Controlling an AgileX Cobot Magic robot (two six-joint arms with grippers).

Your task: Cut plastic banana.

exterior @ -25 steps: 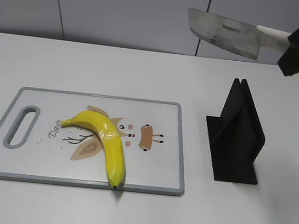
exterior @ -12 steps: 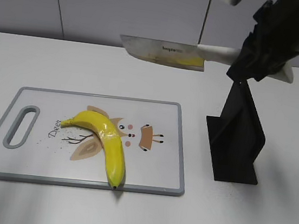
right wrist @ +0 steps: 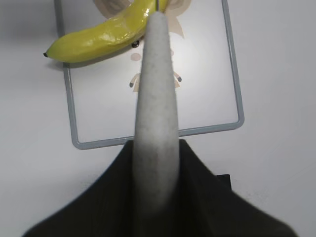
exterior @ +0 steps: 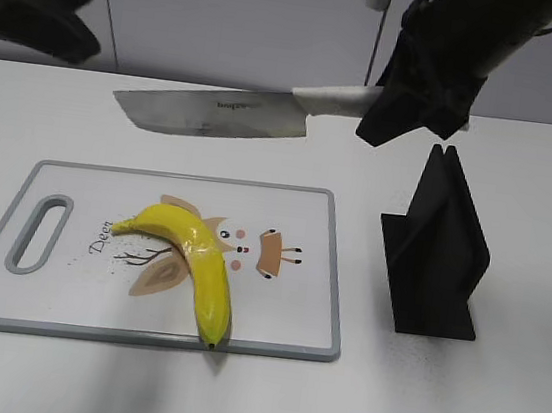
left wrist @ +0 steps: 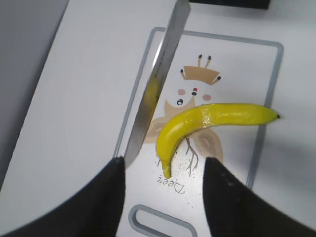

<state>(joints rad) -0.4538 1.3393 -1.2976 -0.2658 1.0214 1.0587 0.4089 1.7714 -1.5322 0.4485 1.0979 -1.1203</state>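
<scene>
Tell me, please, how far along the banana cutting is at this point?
Done: the right gripper has the knife by its handle, clear of the black knife stand. In hand: the blade hangs in the air above the cutting board, not touching the plastic banana. The left gripper is open above the board, holding nothing. Left: the cut itself; the banana lies whole.

plastic banana (left wrist: 207, 121) on cutting board (left wrist: 266, 74) | knife blade (left wrist: 155, 86) above | left gripper (left wrist: 163, 197) parted
</scene>
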